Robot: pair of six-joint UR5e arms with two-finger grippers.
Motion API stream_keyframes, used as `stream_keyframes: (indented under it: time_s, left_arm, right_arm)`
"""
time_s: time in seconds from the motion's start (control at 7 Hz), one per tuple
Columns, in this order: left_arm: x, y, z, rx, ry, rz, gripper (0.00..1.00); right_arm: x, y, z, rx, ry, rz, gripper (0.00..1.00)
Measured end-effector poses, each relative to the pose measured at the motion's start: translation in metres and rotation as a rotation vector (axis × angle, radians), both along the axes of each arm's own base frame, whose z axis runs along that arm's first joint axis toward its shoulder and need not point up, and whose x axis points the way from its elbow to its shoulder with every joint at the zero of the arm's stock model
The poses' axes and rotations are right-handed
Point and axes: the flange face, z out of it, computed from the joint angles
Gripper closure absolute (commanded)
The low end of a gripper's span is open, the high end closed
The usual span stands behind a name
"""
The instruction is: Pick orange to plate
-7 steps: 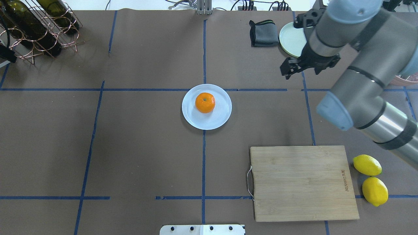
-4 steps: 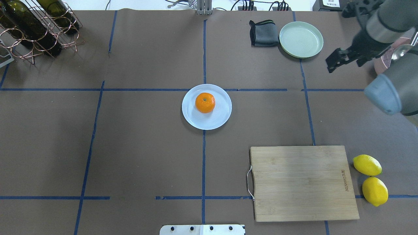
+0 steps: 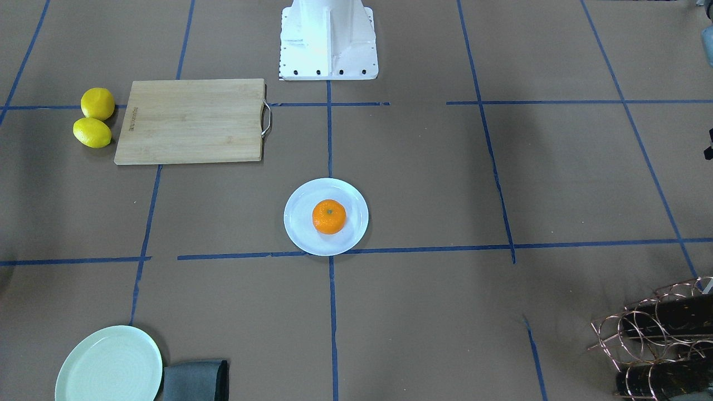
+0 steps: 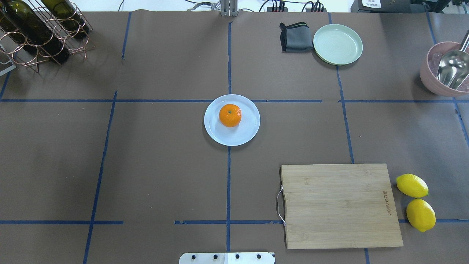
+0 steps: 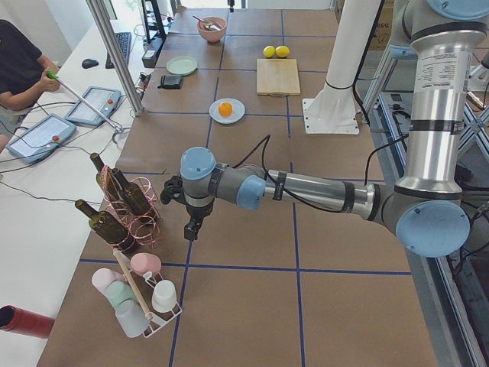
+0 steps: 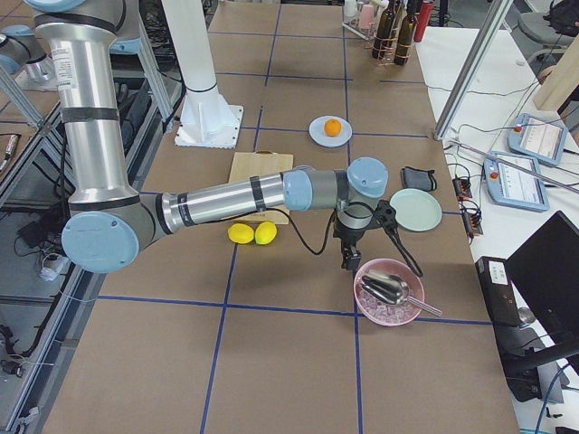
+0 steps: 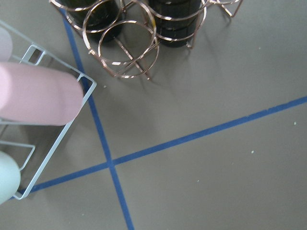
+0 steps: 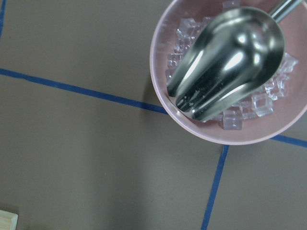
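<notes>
The orange (image 4: 230, 115) rests on the pale bluish-white plate (image 4: 250, 129) at the table's centre, a little off the plate's middle; the front-facing view shows the same orange (image 3: 328, 216) on the plate (image 3: 299, 234). No gripper is near them. My left gripper (image 5: 191, 229) hangs far off beside the wine rack, seen only in the exterior left view. My right gripper (image 6: 347, 262) points down just beside the pink bowl, seen in the exterior right view. Whether either is open or shut I cannot tell.
A mint-green plate (image 4: 338, 44) and a grey cloth (image 4: 295, 36) lie at the back right. A pink bowl (image 4: 436, 86) holds ice and a metal scoop. A cutting board (image 4: 339, 205) and two lemons (image 4: 412, 185) sit front right. A wine rack (image 4: 40, 29) stands back left.
My right arm has swung away to the right and left the overhead view, uncovering the mint plate and the pink bowl. The orange and the plate have not moved.
</notes>
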Motion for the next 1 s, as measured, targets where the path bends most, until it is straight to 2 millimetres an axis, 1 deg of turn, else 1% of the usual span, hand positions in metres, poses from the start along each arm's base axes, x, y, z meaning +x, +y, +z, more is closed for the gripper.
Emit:
stream_keyframes:
  time_s: [0.14,0.29,0.43,0.57,0.71,0.86,1.0]
  left_arm:
    - [-0.001,0.009,0.011,-0.023,0.003,0.001,0.00]
    - [-0.002,0.013,0.019,-0.045,0.004,0.001,0.00]
    - [-0.006,0.016,0.029,-0.078,0.010,-0.007,0.00]
    - [-0.016,0.021,0.043,-0.125,0.035,-0.025,0.00]
    - [-0.028,0.025,0.055,-0.173,0.069,-0.051,0.00]
    - [-0.038,0.028,0.061,-0.200,0.087,-0.072,0.00]
    - [-0.044,0.029,0.062,-0.211,0.092,-0.084,0.00]
  right_arm:
    - [0.004,0.006,0.013,-0.024,-0.015,0.003,0.00]
    - [0.008,0.012,0.023,-0.041,-0.023,0.010,0.00]
    - [0.017,0.020,0.034,-0.064,-0.038,0.029,0.00]
    - [0.025,0.026,0.041,-0.084,-0.064,0.050,0.00]
    - [0.031,0.030,0.046,-0.097,-0.080,0.064,0.00]
    - [0.035,0.031,0.048,-0.102,-0.085,0.072,0.00]
    - [0.037,0.032,0.049,-0.103,-0.086,0.075,0.00]
